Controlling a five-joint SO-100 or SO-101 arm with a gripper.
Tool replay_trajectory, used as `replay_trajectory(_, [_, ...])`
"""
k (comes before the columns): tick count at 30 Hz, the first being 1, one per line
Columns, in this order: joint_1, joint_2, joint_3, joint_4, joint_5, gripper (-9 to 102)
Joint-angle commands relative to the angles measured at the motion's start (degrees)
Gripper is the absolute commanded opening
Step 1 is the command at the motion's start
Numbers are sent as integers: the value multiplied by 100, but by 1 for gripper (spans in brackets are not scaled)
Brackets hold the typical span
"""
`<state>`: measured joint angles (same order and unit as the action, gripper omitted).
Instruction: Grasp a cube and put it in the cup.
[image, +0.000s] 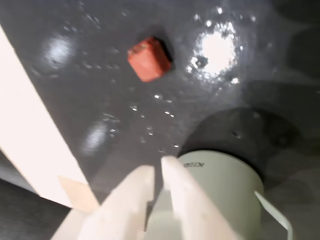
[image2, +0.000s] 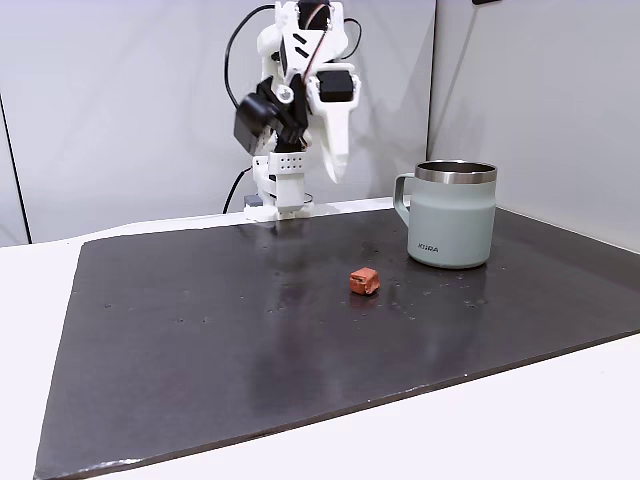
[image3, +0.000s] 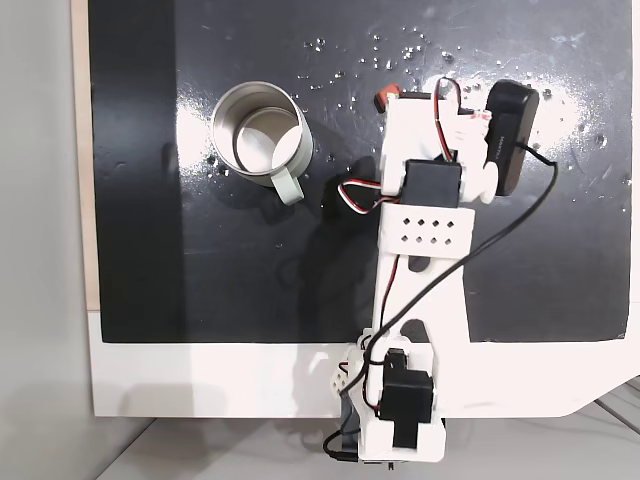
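On the dark tabletop (image2: 250, 330), the reddish-orange cube (image2: 364, 282) lies ungrasped, apart from the empty grey-green mug (image2: 452, 215). Raised above, the end effector (image: 159, 170) is nearly clenched, empty.

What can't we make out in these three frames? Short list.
- Cube: in the top-down fixed view the arm covers most of it; a sliver shows.
- Cup: the wrist view is blurred, the bottom edge cuts it off, and the gripper covers part; its lettering is unreadable.
- Cup lettering: out of sight in the top-down fixed view.
- Cup's inside: the wall hides it in the side fixed view.
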<state>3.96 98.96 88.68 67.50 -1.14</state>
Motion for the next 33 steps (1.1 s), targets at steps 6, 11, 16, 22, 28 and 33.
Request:
replay_trajectory(6, [-404,-439,-1380,756,-44,0])
replay_trajectory(11, [-448,-791,-2320,1529,-308,0])
replay_trajectory(16, [-378,-1213,-3287,2285,-642,0])
replay_trajectory(22, [-123,-2206,-5045,3164,-1081,0])
replay_trajectory(28, [229,-2918,-6056,3524,-1459,0])
replay_trajectory(33, [439,-3445,-6460,3533,-1688,0])
